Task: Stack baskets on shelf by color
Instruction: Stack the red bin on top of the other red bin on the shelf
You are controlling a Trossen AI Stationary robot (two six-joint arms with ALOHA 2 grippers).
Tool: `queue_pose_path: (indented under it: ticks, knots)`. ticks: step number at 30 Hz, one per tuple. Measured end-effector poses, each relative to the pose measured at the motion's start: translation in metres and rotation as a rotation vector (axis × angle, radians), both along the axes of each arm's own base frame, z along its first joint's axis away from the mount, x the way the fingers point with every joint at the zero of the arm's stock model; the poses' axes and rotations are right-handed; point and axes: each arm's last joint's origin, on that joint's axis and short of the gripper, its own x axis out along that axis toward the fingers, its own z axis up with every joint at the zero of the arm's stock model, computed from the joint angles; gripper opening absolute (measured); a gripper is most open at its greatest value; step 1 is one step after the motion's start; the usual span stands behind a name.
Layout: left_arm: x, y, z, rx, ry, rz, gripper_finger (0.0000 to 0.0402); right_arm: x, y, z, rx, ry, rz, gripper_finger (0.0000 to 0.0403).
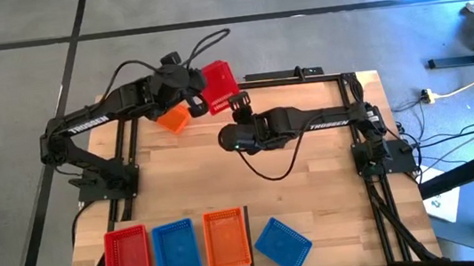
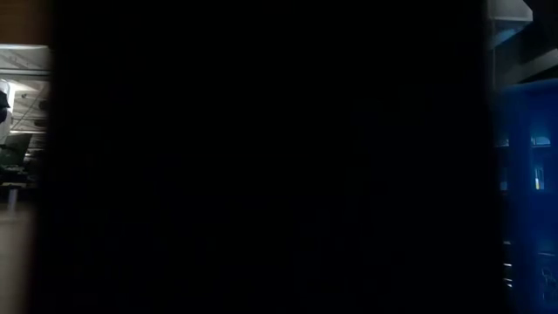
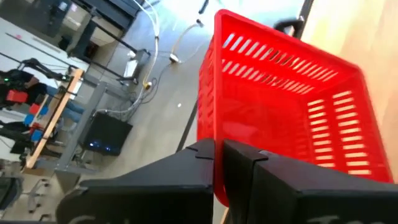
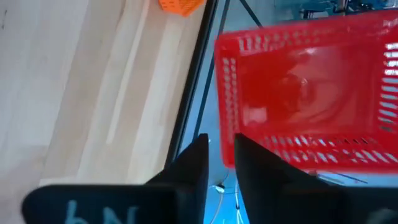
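Overhead picture, upper centre: red basket [image 1: 218,79] held at far table edge, tipped, partly over floor. Left gripper [image 1: 196,95] pinches its thin rim wall, jaws pressed on plastic. Right gripper [image 1: 240,103] at the opposite rim, jaws slightly spread; whether they grip, cannot tell. Orange basket [image 1: 174,119] lies just beside left gripper. Along bottom edge: red, blue, orange baskets in row on pale shelf [image 1: 247,239], loose blue basket [image 1: 282,242] just right. Basket likely light, stiff yet springy, slick mesh; take by rim.
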Motion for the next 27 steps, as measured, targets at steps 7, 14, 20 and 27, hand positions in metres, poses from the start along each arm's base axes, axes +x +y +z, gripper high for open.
queue_pose_path:
  ticks: [7,14,20,27]
  knots:
    - [-0.011,-0.002,0.000,0.004,0.051,0.030,0.0000,-0.004,0.021,0.018,-0.011,-0.050,0.035,0.0087]
    - [-0.050,-0.019,0.023,-0.039,-0.043,0.042,0.0000,-0.020,0.046,0.058,0.026,-0.158,0.069,0.0087]
    - [-0.090,-0.048,0.044,-0.218,-0.048,-0.064,0.0000,-0.045,0.051,0.081,0.075,-0.216,0.070,0.0087]
    - [-0.113,-0.082,0.067,-0.447,-0.076,-0.328,0.0000,-0.067,0.055,0.103,0.146,-0.322,0.046,0.0087]
